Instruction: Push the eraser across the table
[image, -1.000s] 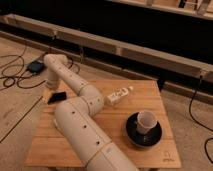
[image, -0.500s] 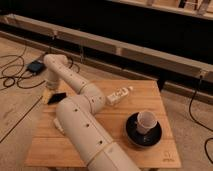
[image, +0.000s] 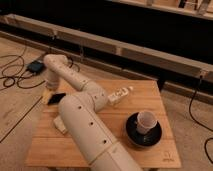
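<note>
**Gripper Lowered at Table's Left Edge Beside Eraser**

The gripper (image: 49, 93) was seen at the far left edge of the table (image: 125, 150), at the end of a white arm (image: 85, 120) that was stretched from the near side of the top, bent at an elbow near the middle, and turned downward at the wrist. Whether the gripper was spread or pressed together could not be told, as its end was lost against the table edge and the floor behind it.

The eraser (image: 56, 98) was found lying flat on the left part of the table, just beside the gripper and close to the left edge, with its long side set at a slant to the slats. Whether it was touched by the gripper could not be told.

A pale block (image: 60, 125) was partly shown on the left half of the top, nearer the camera than the eraser and tucked against the arm's thick link. A small white object (image: 120, 94) was laid near the far middle of the table, just beside the elbow. On the right half, a pale cup (image: 146, 121) was set tilted on a black saucer (image: 135, 138). A small dark logo (image: 169, 159) was marked at the near right corner.

On the floor to the left, dark cables (image: 12, 75) and a small dark box (image: 35, 66) were spread out.
</note>
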